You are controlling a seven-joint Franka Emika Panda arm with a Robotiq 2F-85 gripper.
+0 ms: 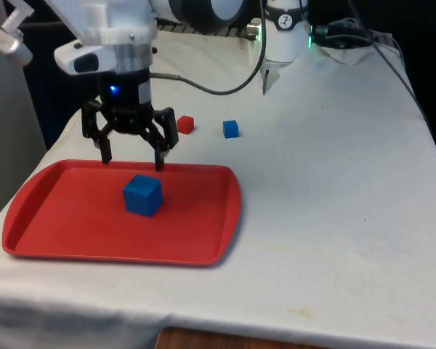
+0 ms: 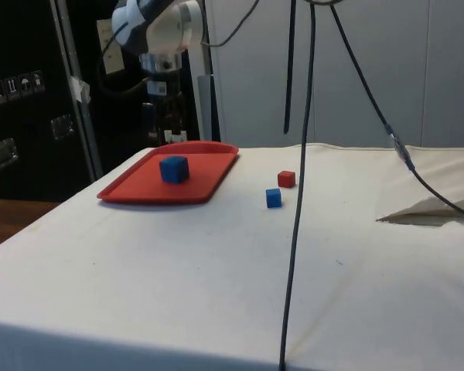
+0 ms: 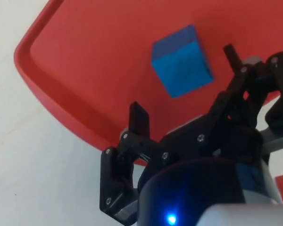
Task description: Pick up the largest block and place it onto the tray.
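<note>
Black two-finger gripper hangs with fingers spread apart and empty; just below and in front of it, the large blue cube sits on the flat red plastic tray. Placement looks finished; retreating upward remains.

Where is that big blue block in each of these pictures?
Front view: the big blue block sits on the red tray, just in front of the open hand.
Side view: the block is on the tray, at the picture's left, below the hand.
Wrist view: the block lies on the tray, beyond the hand.
Shared landmark: the red tray.
</note>
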